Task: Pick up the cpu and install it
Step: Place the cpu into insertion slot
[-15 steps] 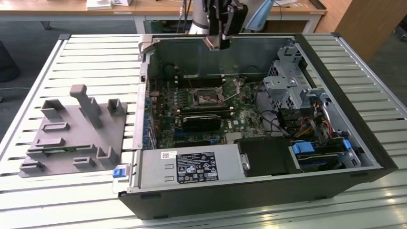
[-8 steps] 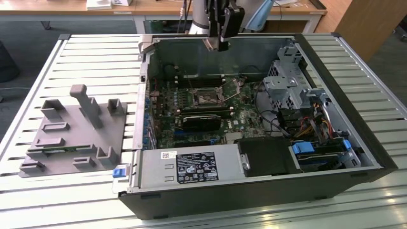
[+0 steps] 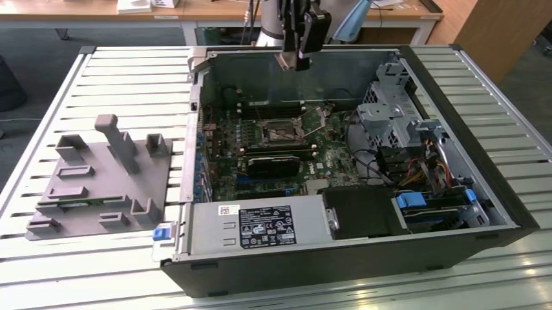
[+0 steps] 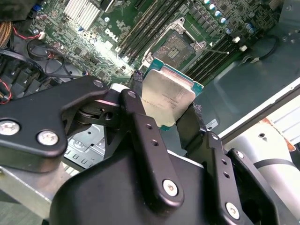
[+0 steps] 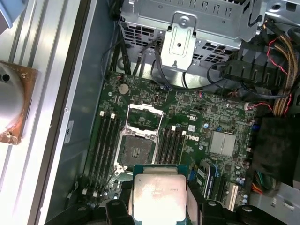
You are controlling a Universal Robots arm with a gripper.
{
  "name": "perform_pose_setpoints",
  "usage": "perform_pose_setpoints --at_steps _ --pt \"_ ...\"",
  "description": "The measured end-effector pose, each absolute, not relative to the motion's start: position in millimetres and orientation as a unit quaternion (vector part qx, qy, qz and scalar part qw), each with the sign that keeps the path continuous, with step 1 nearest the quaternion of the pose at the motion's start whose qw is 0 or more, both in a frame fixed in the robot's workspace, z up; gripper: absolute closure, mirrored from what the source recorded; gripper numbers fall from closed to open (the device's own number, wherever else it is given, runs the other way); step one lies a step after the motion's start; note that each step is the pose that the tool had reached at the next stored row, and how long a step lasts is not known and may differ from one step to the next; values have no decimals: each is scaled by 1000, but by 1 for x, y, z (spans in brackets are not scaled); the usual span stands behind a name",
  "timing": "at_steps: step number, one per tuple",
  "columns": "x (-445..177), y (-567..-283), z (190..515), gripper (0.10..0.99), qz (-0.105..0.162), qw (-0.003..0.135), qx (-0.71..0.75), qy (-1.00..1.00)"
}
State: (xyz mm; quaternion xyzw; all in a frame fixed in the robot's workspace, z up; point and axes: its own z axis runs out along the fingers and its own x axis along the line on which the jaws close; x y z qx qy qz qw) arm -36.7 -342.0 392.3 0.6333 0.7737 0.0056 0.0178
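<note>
Pinching the cpu (image 4: 168,93) by two edges with the gripper (image 4: 165,99), black fingers (image 4: 140,123) squeezed tight on it. Holding the chip flat, shiny side facing both wrist views. Hanging up high over the open computer case (image 3: 505,213), close to its far wall in the exterior view. Floating well above the green board (image 5: 197,112) and its socket (image 5: 138,143), touching neither.

cpu (image 5: 158,194) clamped in tool (image 5: 158,207), over motherboard (image 5: 206,117), open socket (image 5: 138,143) close by

Black pincer (image 4: 166,101), silver screws (image 4: 170,187)
</note>
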Motion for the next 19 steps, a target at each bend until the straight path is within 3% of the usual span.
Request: perform_pose_setpoints --at_steps 19 --pt "-37 -342 386 545 6 18 633 774"
